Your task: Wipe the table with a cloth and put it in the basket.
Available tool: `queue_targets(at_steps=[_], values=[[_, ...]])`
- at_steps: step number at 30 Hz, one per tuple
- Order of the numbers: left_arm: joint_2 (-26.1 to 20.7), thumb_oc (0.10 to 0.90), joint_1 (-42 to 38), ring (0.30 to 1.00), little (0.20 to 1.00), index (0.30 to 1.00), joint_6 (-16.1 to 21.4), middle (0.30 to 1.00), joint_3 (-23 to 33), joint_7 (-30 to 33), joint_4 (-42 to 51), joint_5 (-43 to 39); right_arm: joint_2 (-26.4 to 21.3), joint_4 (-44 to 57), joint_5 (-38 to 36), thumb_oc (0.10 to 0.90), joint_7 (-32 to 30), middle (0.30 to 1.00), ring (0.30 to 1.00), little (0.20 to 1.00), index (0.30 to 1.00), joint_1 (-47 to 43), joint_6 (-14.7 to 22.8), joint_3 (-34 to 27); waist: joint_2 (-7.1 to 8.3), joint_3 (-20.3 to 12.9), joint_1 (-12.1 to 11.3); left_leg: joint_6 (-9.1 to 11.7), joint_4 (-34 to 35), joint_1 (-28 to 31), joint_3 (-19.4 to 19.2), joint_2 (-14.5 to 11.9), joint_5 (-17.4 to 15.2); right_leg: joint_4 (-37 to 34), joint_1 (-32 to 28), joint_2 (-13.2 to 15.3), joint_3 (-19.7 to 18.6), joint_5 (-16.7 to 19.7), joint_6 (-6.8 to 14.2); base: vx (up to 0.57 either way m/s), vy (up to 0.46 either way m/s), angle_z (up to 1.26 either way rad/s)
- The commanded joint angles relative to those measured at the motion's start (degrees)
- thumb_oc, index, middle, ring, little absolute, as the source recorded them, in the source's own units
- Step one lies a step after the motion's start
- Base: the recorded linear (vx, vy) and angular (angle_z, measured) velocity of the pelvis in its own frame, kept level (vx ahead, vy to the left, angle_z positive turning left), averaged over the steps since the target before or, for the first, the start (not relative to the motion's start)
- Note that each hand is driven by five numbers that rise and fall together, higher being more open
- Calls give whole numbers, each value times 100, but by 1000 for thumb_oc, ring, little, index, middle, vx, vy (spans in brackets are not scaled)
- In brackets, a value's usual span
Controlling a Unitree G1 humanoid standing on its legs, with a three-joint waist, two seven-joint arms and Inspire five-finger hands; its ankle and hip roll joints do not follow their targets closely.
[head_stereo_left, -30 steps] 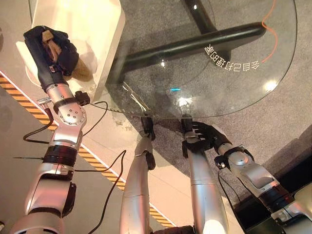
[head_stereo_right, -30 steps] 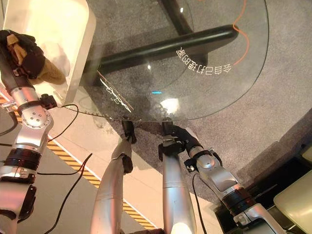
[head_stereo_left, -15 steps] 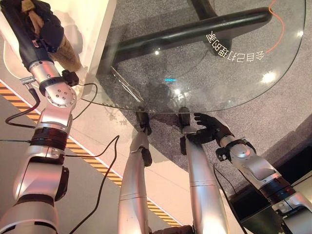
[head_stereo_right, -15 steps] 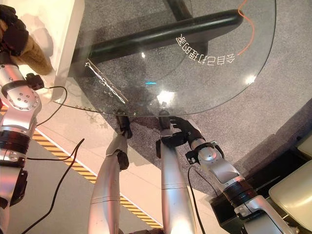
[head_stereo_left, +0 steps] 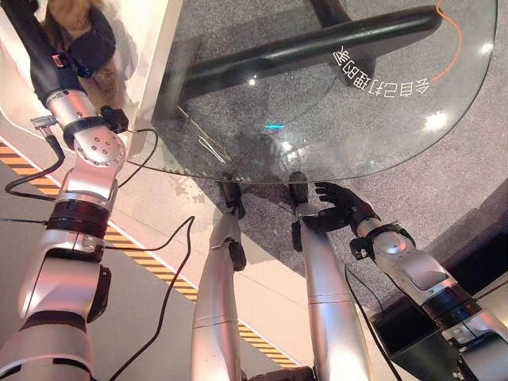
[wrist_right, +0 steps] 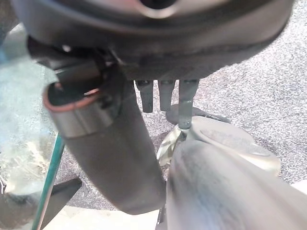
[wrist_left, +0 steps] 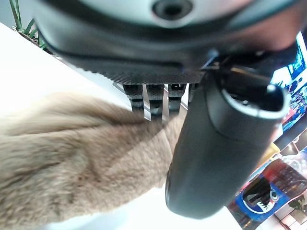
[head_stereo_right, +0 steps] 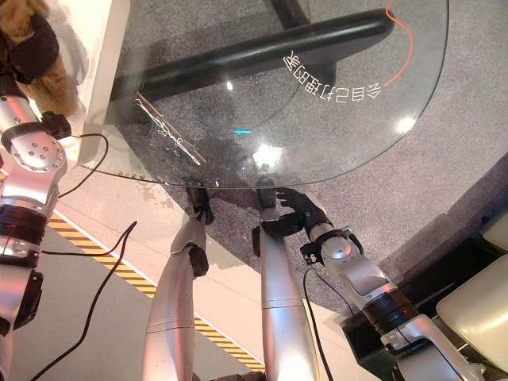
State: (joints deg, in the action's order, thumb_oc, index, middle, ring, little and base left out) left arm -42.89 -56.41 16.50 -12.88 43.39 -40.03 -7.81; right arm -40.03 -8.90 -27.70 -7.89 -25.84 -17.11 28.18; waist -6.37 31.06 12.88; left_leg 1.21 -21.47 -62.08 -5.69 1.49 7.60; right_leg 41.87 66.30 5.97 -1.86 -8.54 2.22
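Left hand (head_stereo_left: pixel 79 49): raised at the far left, beyond the left edge of the glass table, over a pale white surface; its fingers are half open and still opening, letting go of the tan cloth.
Cloth (wrist_left: pixel 72 163): a tan, furry cloth, being released by the left hand; in the left wrist view it bunches under the fingers (wrist_left: pixel 156 101) and spreads away from the palm, and in the head views a fold of it hangs just below and beside the hand (head_stereo_right: pixel 55 83).
Right hand (head_stereo_left: pixel 343 210): low, just outside the near rim of the table and below the level of the glass, over grey carpet; its fingers are straight to loosely relaxed and hold nothing, as its own wrist view shows (wrist_right: pixel 165 96).
Table (head_stereo_left: pixel 444 119): a round top of clear glass, ahead of the right hand and to the right of the left hand; its dark base bar (head_stereo_left: pixel 302 59) shows through the glass, well beyond the right hand.
White surface (head_stereo_left: pixel 155 40): a pale, boxy object touching or overlapping the table's left edge, directly under and beside the left hand; whether this is the basket I cannot tell.
Floor (head_stereo_right: pixel 476 103): grey carpet under the table and around the right hand; a yellow-and-black striped line (head_stereo_left: pixel 151 262) runs across the smooth floor nearer than the left hand.
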Motion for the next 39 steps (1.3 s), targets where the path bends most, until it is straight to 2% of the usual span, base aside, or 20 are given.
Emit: queue_targets(at_steps=[1, 12, 17, 20, 23, 28, 32, 37, 39], values=[[-380, 800, -179, 900, 900, 900, 182, 900, 344, 561, 13, 262, 284, 91, -237, 800, 36, 900, 900, 900, 900, 96, 85, 207, 79, -127, -13, 190, -665, 173, -112, 134, -863, -1496, -165, -207, -513, 1014, 363, 0, 0, 0], [-327, 800, -21, 900, 900, 900, 308, 900, 667, 1001, 530, 558, 331, 246, -93, 800, 15, 900, 900, 900, 900, 323, 73, 147, 11, -127, -14, 175, -555, 439, -120, 186, -867, -1601, -426, -221, -503, 971, 322, 0, 0, 0], [-286, 800, 71, 900, 900, 900, 434, 900, 780, 923, 700, 508, 374, 331, 2, 800, 49, 900, 900, 900, 900, 474, 111, 92, -23, -127, -12, 166, -463, 687, -90, 227, -861, -1680, -691, -245, -487, 927, 299, -7, -4, 0], [-245, 800, 208, 900, 900, 900, 548, 900, 857, 683, 733, 277, 421, 330, 69, 800, 58, 900, 900, 900, 900, 577, 170, 70, -35, -127, -14, 162, -414, 868, -52, 265, -862, -1710, -873, -274, -466, 902, 290, -38, -35, 1], [-56, 800, 597, 900, 900, 900, 804, 900, 1069, 16, 733, -579, 520, 199, 216, 800, 121, 900, 900, 900, 900, 745, 347, 55, -11, -127, -21, 166, -298, 1199, 20, 315, -848, -1816, -1237, -324, -418, 863, 275, -64, -68, 2], [350, 800, 1266, 900, 900, 900, 1099, 900, 1287, -772, 758, -1054, 765, -117, 378, 800, 145, 900, 900, 900, 900, 997, 672, 81, 143, -127, -76, 175, -160, 1699, 157, 334, -867, -1961, -1839, -364, -319, 807, 263, -89, -139, 0], [888, 800, 2120, 900, 900, 900, 1243, 900, 1431, -1278, 1065, -1258, 1015, -467, 513, 800, 204, 900, 900, 900, 900, 1341, 970, 12, 320, -127, -172, 203, 114, 2343, 310, 344, -834, -2153, -2604, -435, -166, 752, 249, -116, -192, 3], [1351, 800, 2910, 900, 900, 900, 1064, 900, 1338, -1784, 1222, -1348, 1315, -1104, 582, 800, 317, 900, 900, 900, 900, 1554, 1268, -84, 439, -127, -302, 225, 468, 3043, 479, 308, -754, -2336, -3348, -507, -2, 666, 230, -97, -179, 2], [1471, 800, 3131, 900, 900, 900, 1017, 900, 1263, -1947, 1208, -1400, 1386, -1221, 603, 800, 331, 900, 900, 900, 900, 1596, 1274, -133, 449, -131, -343, 231, 575, 3213, 500, 281, -707, -2372, -3528, -522, 45, 643, 216, -101, -214, 7]])
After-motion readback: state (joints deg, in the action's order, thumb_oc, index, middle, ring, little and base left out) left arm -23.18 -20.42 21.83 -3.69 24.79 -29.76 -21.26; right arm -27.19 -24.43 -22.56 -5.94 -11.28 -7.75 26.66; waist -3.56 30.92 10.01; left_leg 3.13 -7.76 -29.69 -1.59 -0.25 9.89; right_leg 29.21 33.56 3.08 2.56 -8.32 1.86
